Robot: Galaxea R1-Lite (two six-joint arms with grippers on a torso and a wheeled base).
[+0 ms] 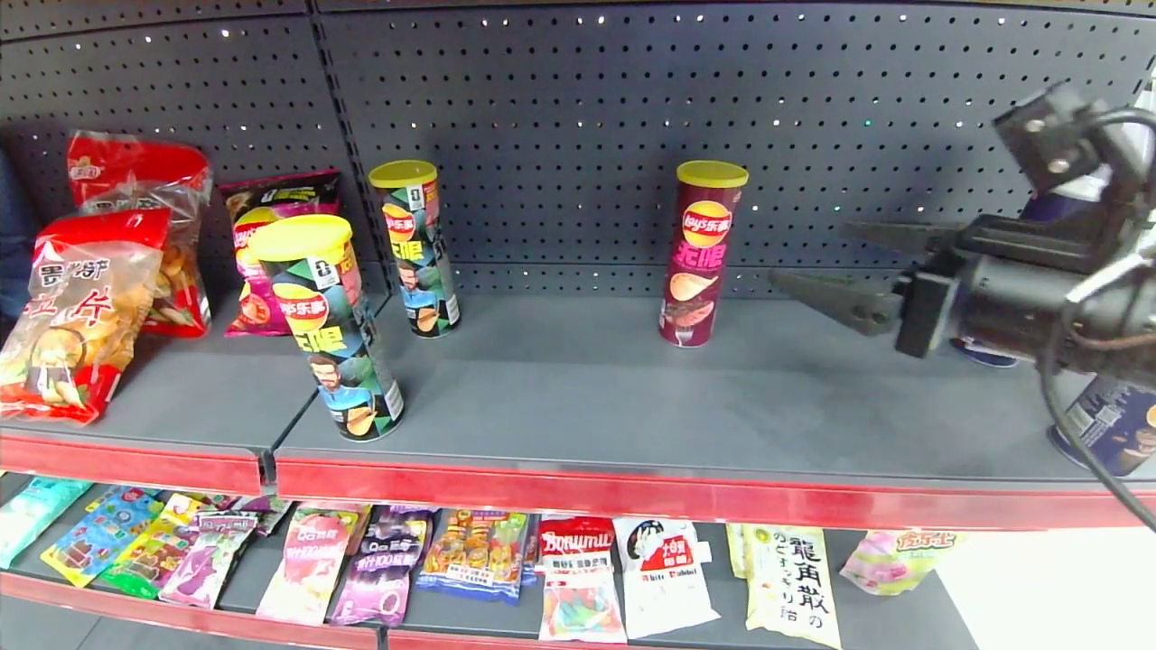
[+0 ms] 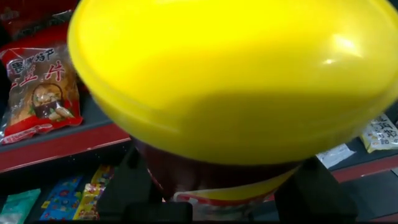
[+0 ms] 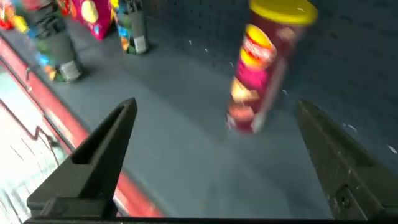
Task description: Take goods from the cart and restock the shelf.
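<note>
- Evidently, the right pincer point(image 1: 813, 257) hung released at the right of the head frame, its jaws spread wide and holding nothing, above the upper shelf point(image 1: 587, 397).
- Just beyond its tips, apart from them, the maroon can point(image 1: 700, 262) stood upright at centre-right of that shelf.
- The left pincer point(image 2: 221, 193) was clenched on the held can point(image 2: 236, 81), whose yellow lid crowded the left wrist frame. That can looked not yet shelved.
- By my judgement one can was placed and another was in hand. Broad bare shelf between the cans remained to fill.
- Further left stood two green cans point(image 1: 330, 334), with snack bags point(image 1: 81, 307) at the far left and a blue can point(image 1: 1106, 424) at the right edge.
- Every can wore its lid, so the contents were hidden.
- Along the bottom of the frame, the lower shelf point(image 1: 903, 623) carried flat packets point(image 1: 578, 578).
</note>
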